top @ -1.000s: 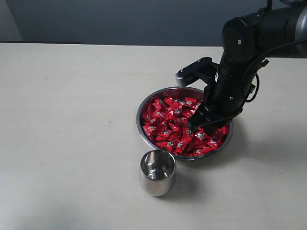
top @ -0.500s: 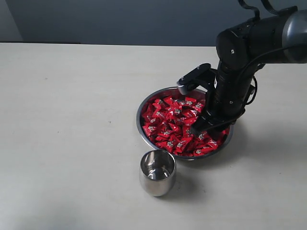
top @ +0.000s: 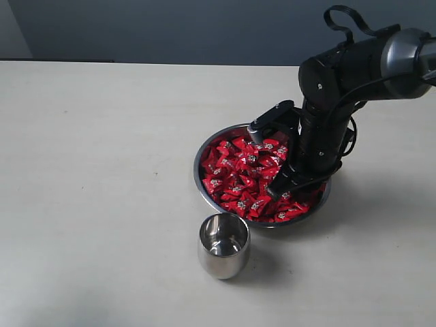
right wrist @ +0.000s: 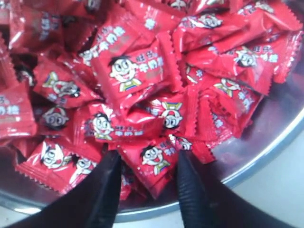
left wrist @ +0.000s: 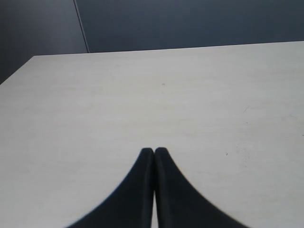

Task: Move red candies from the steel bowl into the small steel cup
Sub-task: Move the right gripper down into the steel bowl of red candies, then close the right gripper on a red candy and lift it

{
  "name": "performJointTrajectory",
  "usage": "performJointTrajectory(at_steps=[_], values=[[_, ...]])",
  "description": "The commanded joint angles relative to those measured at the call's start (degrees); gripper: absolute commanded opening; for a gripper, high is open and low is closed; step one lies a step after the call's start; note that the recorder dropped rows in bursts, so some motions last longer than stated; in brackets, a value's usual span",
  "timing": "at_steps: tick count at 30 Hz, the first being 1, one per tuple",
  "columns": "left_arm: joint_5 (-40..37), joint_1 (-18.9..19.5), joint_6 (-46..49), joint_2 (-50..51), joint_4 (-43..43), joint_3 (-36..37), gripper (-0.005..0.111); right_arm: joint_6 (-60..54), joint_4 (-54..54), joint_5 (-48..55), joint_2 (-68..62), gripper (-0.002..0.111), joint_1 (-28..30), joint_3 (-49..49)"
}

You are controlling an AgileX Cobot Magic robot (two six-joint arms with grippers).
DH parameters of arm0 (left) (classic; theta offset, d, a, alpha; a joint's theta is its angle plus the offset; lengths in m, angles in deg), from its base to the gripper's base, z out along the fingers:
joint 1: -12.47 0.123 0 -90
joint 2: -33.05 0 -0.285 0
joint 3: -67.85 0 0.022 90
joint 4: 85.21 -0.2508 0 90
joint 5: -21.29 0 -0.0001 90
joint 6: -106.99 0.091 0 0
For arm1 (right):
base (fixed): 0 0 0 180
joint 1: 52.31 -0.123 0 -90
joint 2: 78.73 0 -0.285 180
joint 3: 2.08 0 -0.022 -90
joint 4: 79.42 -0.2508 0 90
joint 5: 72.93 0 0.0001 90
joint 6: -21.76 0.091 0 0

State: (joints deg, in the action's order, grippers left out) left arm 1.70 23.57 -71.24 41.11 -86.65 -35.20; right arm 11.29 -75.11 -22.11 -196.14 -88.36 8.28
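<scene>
The steel bowl (top: 198, 163) stands right of the table's middle, heaped with red candies (top: 235, 178). My right gripper (top: 277, 188) is down among the candies near the bowl's front right side. In the right wrist view the right gripper (right wrist: 145, 166) is open, its black fingers (right wrist: 107, 185) either side of one red candy (right wrist: 154, 159), close to the bowl's rim (right wrist: 266, 153). The small steel cup (top: 223, 245) stands upright in front of the bowl, nothing visible inside. My left gripper (left wrist: 154, 152) is shut over bare table and does not show in the exterior view.
The pale tabletop (top: 95, 170) stretches wide to the left of the bowl and the cup. A dark wall (top: 170, 27) runs behind the table's far edge. The left wrist view shows only the table (left wrist: 142, 95) and that wall.
My right arm has shifted a little left and down, and its fingers now sit lower in the candies. The bowl and the cup have not moved.
</scene>
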Motion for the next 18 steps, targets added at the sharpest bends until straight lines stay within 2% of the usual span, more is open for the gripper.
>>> performJointTrajectory(at_steps=[1,7,18], values=[[0.45,-0.38,-0.08,-0.27,-0.11,0.26,0.0,0.21,0.5,-0.34,0.07,0.031,-0.11,-0.4],[0.45,-0.38,-0.08,-0.27,-0.11,0.26,0.0,0.21,0.5,-0.34,0.07,-0.001,-0.11,-0.4],[0.45,-0.38,-0.08,-0.27,-0.11,0.26,0.0,0.21,0.23,-0.01,1.36,-0.001,-0.11,-0.4]])
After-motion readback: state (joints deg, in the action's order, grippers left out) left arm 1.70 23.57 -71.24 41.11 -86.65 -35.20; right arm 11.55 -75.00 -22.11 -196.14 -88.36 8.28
